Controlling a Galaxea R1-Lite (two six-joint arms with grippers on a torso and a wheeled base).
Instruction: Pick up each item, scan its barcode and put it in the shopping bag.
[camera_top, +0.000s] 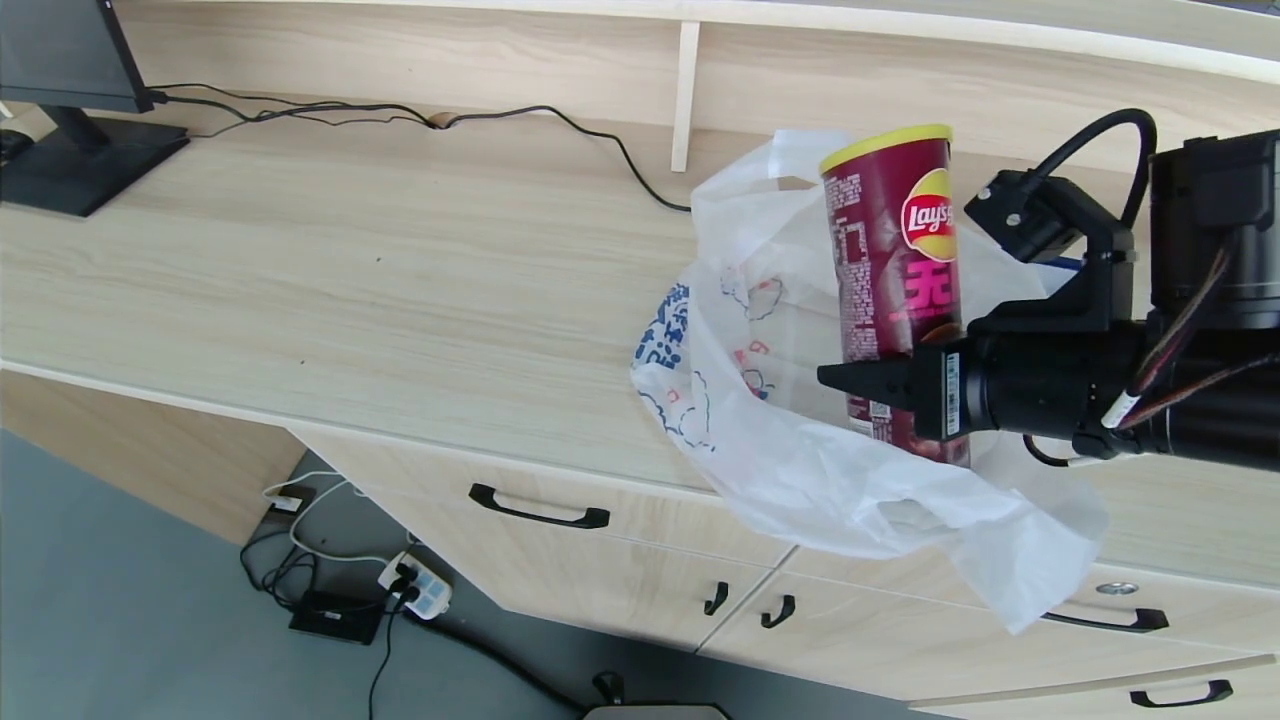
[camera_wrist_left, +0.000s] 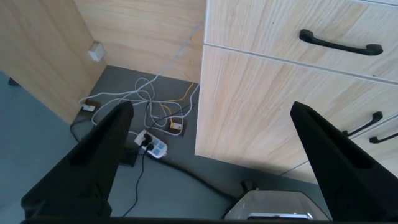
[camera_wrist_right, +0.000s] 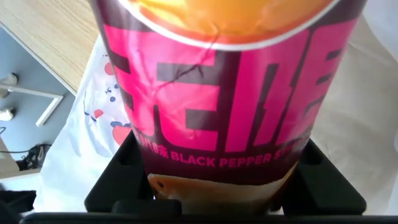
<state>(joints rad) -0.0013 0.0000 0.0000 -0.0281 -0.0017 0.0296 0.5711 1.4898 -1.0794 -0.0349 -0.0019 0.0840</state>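
Your right end effector (camera_top: 880, 388) clasped the upright chips can (camera_top: 895, 260) low down, its base at the mouth of the shopping bag (camera_top: 800, 470) on the worktop's (camera_top: 400, 280) front edge; you needed to lower it straight before releasing, while your left end effector (camera_wrist_left: 211, 109) hung spread and empty.

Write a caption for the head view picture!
The right arm's fingers hold a chips can upright over the shopping bag on the wooden counter.

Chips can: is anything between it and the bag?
Nothing visible does. The right gripper holds the can upright over the bag, whose plastic lies behind and below it; whether its mouth is open cannot be told.
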